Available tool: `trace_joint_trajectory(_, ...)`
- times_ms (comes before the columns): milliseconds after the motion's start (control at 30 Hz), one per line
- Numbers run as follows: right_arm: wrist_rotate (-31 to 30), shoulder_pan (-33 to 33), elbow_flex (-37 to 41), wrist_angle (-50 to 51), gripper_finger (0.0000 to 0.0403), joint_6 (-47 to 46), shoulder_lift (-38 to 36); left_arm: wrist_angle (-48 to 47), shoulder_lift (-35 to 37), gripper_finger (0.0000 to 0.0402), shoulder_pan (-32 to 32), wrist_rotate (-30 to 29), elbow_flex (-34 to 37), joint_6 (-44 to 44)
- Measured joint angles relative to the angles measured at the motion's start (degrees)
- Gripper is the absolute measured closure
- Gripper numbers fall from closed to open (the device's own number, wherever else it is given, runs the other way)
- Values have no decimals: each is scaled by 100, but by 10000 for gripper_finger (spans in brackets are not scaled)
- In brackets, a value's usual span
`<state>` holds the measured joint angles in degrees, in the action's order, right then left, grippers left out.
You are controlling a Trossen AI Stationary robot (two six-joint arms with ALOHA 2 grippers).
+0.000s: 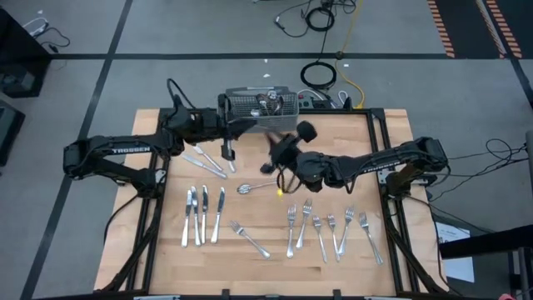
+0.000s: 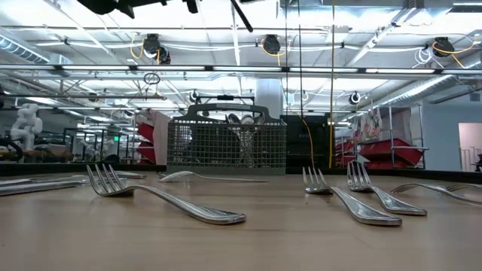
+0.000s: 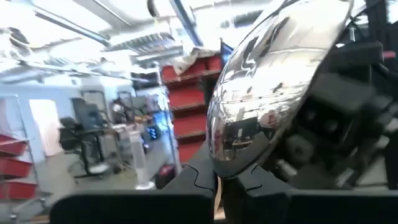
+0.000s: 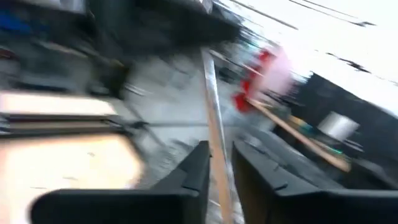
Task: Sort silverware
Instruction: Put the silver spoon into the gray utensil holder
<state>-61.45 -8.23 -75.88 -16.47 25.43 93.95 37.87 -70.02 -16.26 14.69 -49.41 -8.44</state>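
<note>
tabletop (image 1: pixel 266 271): wood; silverware spread across the near half, both arms meeting above the middle.
basket (image 1: pixel 258 104): wire mesh, far centre edge, a few pieces standing in it. It crowds any approach from the far side.
knives (image 1: pixel 200 217): row at near left, lying flat and parallel, close together. Three more pieces (image 1: pixel 205 163) lie farther back on the left.
forks (image 1: pixel 333 229): cluster at near right, one stray fork (image 1: pixel 250 238) near centre. Tines curve up, handles flat on the wood.
loose spoon (image 1: pixel 246 189): centre, under the right arm.
left tool (image 3: pixel 217 180): clamped on a held spoon (image 3: pixel 261 93) just below the bowl, raised off the tabletop near the basket.
right tool (image 4: pixel 221 165): centre, above the loose spoon. A slim handle (image 4: pixel 214 112) shows ahead of it; cannot tell if it grips.
handling: light, stiff, polished, so likely slippery. Flat pieces give little edge; take the handle mid-length, or where a curve lifts it.
obstruction: arms are close together, and neighbours in the rows are easy to nudge.
</note>
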Motion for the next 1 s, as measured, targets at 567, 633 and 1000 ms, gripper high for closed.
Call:
trace_joint_trajectory(567, 89, 332, 0, 3957, 221, -4190, 26, -1142, -263, 394, -1138, -172, 8, -600)
trace_joint_trajectory(633, 410, 349, 0, 4241, 222, -4600, 86, -975, -465, 394, -1364, -165, 9, -634)
trace_joint_trajectory(1000, 934, 330, 0, 3998, 222, -4708, 651, 431, -1896, 394, -2189, -50, -70, -692)
